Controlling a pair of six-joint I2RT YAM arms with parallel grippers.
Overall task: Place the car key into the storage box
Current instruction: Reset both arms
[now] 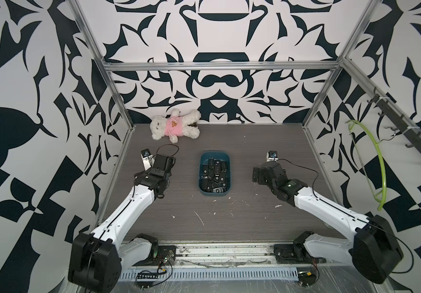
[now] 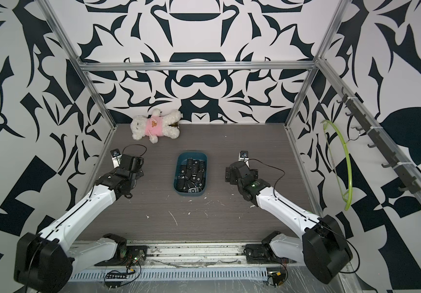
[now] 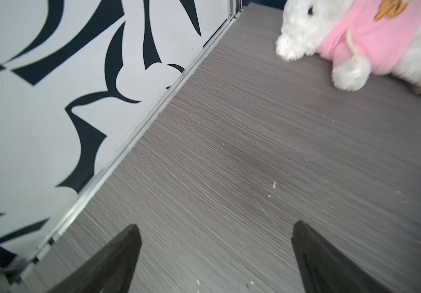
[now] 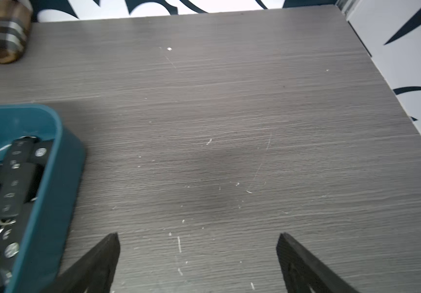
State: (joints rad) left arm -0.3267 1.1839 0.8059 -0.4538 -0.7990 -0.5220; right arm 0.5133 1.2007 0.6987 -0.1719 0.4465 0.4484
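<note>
Car keys (image 1: pixel 214 175) are being carried as a black heap inside the storage box (image 1: pixel 213 194), a dark teal tub with rounded corners. In both top views the box is being shown at the centre of the frame, standing on the grey wood-grain worktop (image 1: pixel 229 220). In the right wrist view it is being seen at the lower left of the frame, with several fobs lying against its wall.

The left gripper (image 3: pixel 215 228) is being held wide open, and nothing is being gripped; only bare worktop is being framed between its two dark fingers (image 3: pixel 118 253). In a top view it is being shown left of centre, well apart from the box. A white plush bear (image 1: pixel 175 125) in a pink shirt is being shown at the upper left of the worktop, lying against the back wall.

The right gripper (image 4: pixel 198 236) is likewise being held wide open and empty above bare, scratched worktop. In a top view it is being shown right of centre, near the box but apart from it.

A brown striped object (image 4: pixel 9 33) is being glimpsed at the upper left of the right wrist view, touching white fur.
</note>
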